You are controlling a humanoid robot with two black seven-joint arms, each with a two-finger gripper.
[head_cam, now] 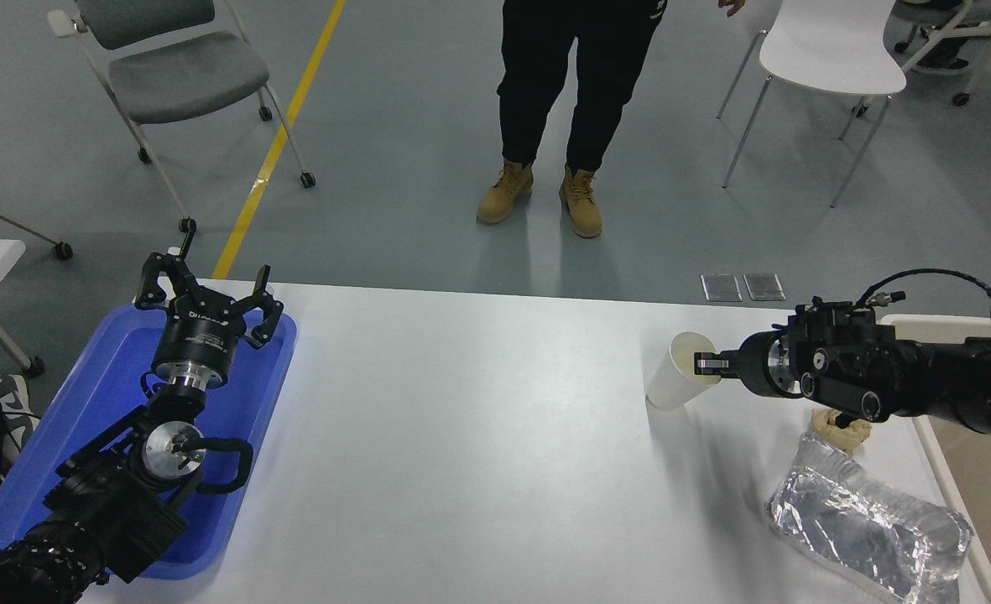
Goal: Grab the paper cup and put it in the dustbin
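Grasp step: right tool [707, 367] pinched narrow on paper cup [675, 379] rim, cup tilted at table [461, 436] 3 o'clock. Next, I reckon: lift, carry to dustbin [936, 323] further toward 3. Left tool [210, 294] wide, parked at 9.

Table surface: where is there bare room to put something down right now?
The white table is bare across its wide middle, between the blue tray on the left and the paper cup on the right. The right end is crowded: cup, right claw, brown paper wad, foil tray, dustbin.
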